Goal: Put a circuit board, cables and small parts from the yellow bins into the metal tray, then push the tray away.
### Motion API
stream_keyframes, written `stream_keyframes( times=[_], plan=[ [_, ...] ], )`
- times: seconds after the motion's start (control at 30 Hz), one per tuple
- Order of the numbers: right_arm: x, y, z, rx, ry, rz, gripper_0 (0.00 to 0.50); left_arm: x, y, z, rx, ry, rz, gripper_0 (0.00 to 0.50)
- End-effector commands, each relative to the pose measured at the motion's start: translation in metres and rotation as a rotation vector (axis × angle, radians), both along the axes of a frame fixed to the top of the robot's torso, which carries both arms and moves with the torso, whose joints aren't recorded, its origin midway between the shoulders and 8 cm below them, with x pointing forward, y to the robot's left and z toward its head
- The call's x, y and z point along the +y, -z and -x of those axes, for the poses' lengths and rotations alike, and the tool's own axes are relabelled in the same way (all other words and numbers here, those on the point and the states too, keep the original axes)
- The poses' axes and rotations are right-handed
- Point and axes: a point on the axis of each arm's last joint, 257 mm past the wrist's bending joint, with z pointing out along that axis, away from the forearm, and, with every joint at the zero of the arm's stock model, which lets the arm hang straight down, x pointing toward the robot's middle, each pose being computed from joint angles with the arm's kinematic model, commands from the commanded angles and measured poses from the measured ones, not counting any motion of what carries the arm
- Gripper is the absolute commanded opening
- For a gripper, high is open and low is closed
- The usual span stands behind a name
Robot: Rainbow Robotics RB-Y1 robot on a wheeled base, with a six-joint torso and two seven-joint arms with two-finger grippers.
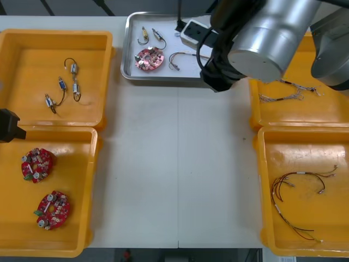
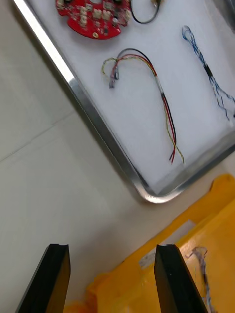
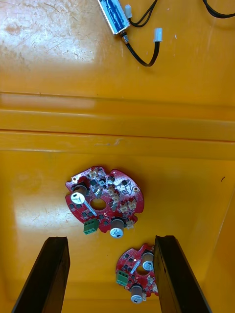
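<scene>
Tray at the surface's far middle; circuit board and cables lie in it; two bins stand at each side.

Bright, even light, seemingly from overhead, leaves glare on a yellow bin and faint shadows.

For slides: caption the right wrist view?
Open right gripper near shiny metal tray holding round red circuit board, cables.

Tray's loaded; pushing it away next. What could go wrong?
The right gripper, open, sits off the metal tray's corner, near the yellow bin's edge: a push there could spin the tray or snag the bin. The red and yellow cable lies loose near the rim and could slide. The left gripper hangs open over circuit boards.
</scene>
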Motion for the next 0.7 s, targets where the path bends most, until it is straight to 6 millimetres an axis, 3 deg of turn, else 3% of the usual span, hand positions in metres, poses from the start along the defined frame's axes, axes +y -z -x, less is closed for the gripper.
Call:
stream_keyframes(
  times=[0.03, 0.3, 0.7],
  plan=[
    [-0.044, -0.014, 0.004, -0.006, 0.112, -0.061, 0.5, 0.013, -0.006, 0.004, -0.001, 0.034, -0.072, 0.5],
    [-0.123, -0.009, 0.027, 0.06, 0.279, -0.079, 0.5, 0.013, -0.006, 0.004, -0.001, 0.034, -0.072, 0.5],
    [-0.205, -0.002, 0.066, 0.147, 0.454, -0.244, 0.5, 0.013, -0.006, 0.004, -0.001, 0.034, -0.072, 0.5]
  ],
)
